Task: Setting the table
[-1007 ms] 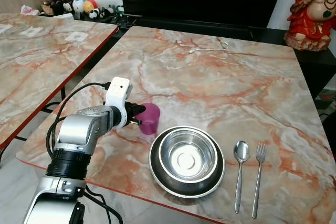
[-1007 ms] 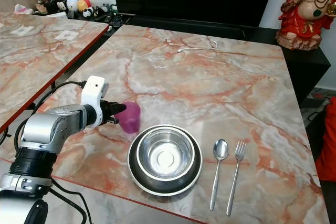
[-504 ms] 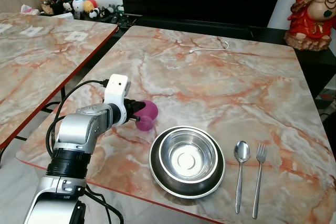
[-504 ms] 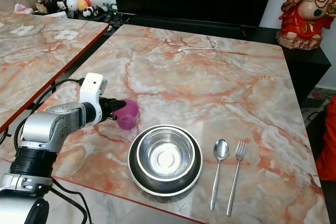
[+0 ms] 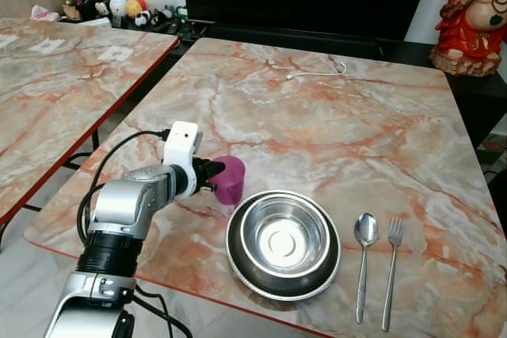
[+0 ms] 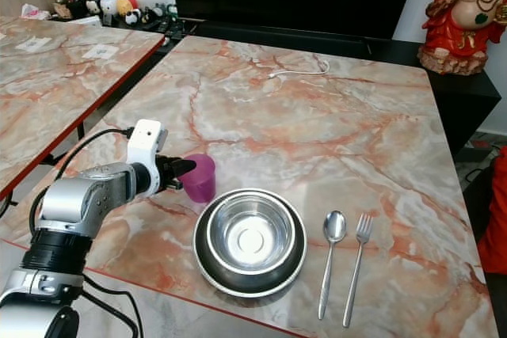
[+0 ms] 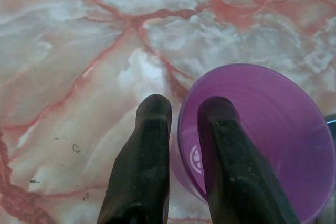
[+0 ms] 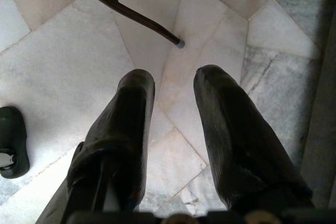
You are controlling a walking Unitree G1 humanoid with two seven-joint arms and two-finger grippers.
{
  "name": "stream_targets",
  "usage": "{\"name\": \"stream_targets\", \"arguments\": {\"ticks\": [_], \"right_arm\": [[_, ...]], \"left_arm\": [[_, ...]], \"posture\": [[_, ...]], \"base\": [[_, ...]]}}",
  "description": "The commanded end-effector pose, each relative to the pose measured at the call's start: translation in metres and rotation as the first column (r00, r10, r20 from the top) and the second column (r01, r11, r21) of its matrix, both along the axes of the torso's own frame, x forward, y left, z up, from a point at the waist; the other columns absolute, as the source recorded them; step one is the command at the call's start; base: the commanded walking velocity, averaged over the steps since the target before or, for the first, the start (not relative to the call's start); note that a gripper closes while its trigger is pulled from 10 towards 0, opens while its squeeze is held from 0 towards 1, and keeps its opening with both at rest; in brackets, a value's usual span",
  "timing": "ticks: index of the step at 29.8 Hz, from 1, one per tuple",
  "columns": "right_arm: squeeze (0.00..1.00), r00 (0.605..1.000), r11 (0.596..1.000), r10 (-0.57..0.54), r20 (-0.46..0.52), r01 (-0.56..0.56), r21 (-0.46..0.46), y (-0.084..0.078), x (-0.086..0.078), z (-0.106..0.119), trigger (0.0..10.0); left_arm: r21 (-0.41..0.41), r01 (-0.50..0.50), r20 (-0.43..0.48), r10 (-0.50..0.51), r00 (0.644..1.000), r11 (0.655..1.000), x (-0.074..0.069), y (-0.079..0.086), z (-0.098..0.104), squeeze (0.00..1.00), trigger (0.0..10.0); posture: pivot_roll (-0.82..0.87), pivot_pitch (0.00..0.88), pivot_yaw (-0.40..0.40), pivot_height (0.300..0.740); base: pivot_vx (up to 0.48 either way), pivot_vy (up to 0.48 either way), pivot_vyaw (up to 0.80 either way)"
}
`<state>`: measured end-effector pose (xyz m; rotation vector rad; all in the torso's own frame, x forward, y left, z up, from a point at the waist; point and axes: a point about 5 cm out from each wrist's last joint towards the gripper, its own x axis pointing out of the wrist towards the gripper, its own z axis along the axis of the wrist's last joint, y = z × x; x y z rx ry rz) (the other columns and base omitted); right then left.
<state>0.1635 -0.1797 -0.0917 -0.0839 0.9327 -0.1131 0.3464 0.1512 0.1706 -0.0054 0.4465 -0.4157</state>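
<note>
Marble table (image 5: 333, 124), left gripper (image 7: 181, 116) pinching purple cup, white logo unreadable

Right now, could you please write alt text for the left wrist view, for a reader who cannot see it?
The left gripper pinches the rim of a purple plastic cup: one black finger is inside the cup, the other outside against its wall. Under them lies the marble table, cream with red veins.
</note>
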Motion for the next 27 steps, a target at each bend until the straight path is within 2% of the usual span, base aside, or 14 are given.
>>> {"name": "stream_targets", "arguments": {"ticks": [1, 4, 10, 14, 15, 16, 17, 18, 19, 20, 22, 23, 26, 27], "right_arm": [[0.0, 1.0, 1.0, 0.004, -0.011, -0.004, -0.007, -0.002, -0.003, -0.001, 10.0], [0.0, 1.0, 1.0, 0.005, -0.013, -0.005, -0.007, -0.002, -0.003, -0.001, 10.0], [0.0, 1.0, 1.0, 0.006, -0.012, -0.006, -0.007, -0.002, -0.003, -0.001, 10.0], [0.0, 1.0, 1.0, 0.005, -0.011, -0.005, -0.007, -0.002, -0.002, -0.001, 10.0], [0.0, 1.0, 1.0, 0.005, -0.011, -0.005, -0.007, -0.002, -0.002, -0.001, 10.0], [0.0, 1.0, 1.0, 0.003, -0.012, -0.003, -0.007, -0.002, -0.003, -0.001, 10.0], [0.0, 1.0, 1.0, 0.003, -0.012, -0.003, -0.007, -0.002, -0.003, -0.001, 10.0], [0.0, 1.0, 1.0, 0.003, -0.012, -0.003, -0.007, -0.002, -0.003, -0.001, 10.0], [0.0, 1.0, 1.0, 0.002, -0.012, -0.002, -0.006, -0.002, -0.002, -0.001, 10.0], [0.0, 1.0, 1.0, 0.002, -0.012, -0.002, -0.005, -0.001, -0.002, -0.001, 10.0], [0.0, 1.0, 1.0, 0.002, -0.012, -0.002, -0.004, -0.001, -0.002, -0.001, 10.0], [0.0, 1.0, 1.0, 0.0, -0.011, -0.001, -0.003, -0.001, -0.002, -0.001, 10.0], [0.0, 1.0, 1.0, -0.001, -0.012, 0.001, -0.003, -0.001, -0.002, -0.001, 10.0], [0.0, 1.0, 1.0, -0.001, -0.012, 0.001, -0.003, -0.001, -0.002, -0.001, 10.0]], "left_arm": [[0.01, -0.015, 0.055, 0.015, 0.998, 1.0, 0.001, 0.003, 0.01, 0.0, 10.0], [0.016, -0.006, 0.125, 0.004, 0.992, 1.0, 0.003, 0.003, 0.023, 0.0, 10.0], [0.013, 0.013, 0.162, -0.015, 0.987, 1.0, 0.002, -0.001, 0.03, 0.0, 10.0], [-0.014, -0.007, 0.244, 0.01, 0.97, 1.0, 0.003, 0.0, 0.039, 0.0, 10.0], [-0.006, -0.023, 0.298, 0.024, 0.954, 1.0, 0.003, 0.002, 0.043, 0.0, 10.0], [0.011, -0.047, 0.4, 0.039, 0.916, 0.999, 0.003, 0.006, 0.05, 0.0, 10.0], [0.035, -0.051, 0.455, 0.03, 0.89, 0.998, 0.001, 0.008, 0.052, 0.0, 10.0], [0.056, -0.064, 0.49, 0.028, 0.871, 0.996, 0.0, 0.01, 0.052, 0.0, 10.0], [0.057, -0.128, 0.507, 0.081, 0.858, 0.99, 0.0, 0.016, 0.048, 0.0, 10.0], [0.125, -0.3, 0.554, 0.184, 0.812, 0.946, -0.001, 0.035, 0.038, 0.0, 10.0], [0.194, -0.376, 0.59, 0.198, 0.783, 0.906, -0.003, 0.043, 0.034, 0.0, 10.0], [0.197, -0.453, 0.625, 0.245, 0.741, 0.869, -0.008, 0.053, 0.028, 0.0, 10.0], [0.158, -0.567, 0.638, 0.355, 0.683, 0.809, -0.019, 0.064, 0.014, 0.0, 10.0], [0.158, -0.567, 0.638, 0.355, 0.683, 0.809, -0.019, 0.064, 0.014, 0.0, 10.0]], "posture": [[0.08, 0.0, -0.025, 0.74], [0.08, 0.0, -0.025, 0.74], [0.08, 0.0, -0.025, 0.74], [0.08, 0.0, -0.025, 0.74], [0.08, 0.0, -0.025, 0.74], [0.08, 0.0, -0.025, 0.74], [0.08, 0.0, -0.024, 0.74], [0.08, 0.0, -0.024, 0.74], [0.08, 0.0, -0.023, 0.74], [0.08, 0.0, -0.021, 0.74], [0.08, 0.0, -0.021, 0.74], [0.07, 0.0, -0.022, 0.74], [0.07, 0.0, -0.023, 0.74], [0.07, 0.0, -0.023, 0.74]], "base": [[0.0, 0.0, 0.0], [0.0, 0.0, 0.0], [0.0, 0.0, 0.0], [0.0, 0.0, 0.0], [0.0, 0.0, 0.0], [0.0, 0.0, 0.0], [0.0, 0.0, 0.0], [0.0, 0.0, 0.0], [0.0, 0.0, 0.0], [0.0, 0.0, 0.0], [0.0, 0.0, 0.0], [0.0, 0.0, 0.0], [0.0, 0.0, 0.0], [0.0, 0.0, 0.0]]}}
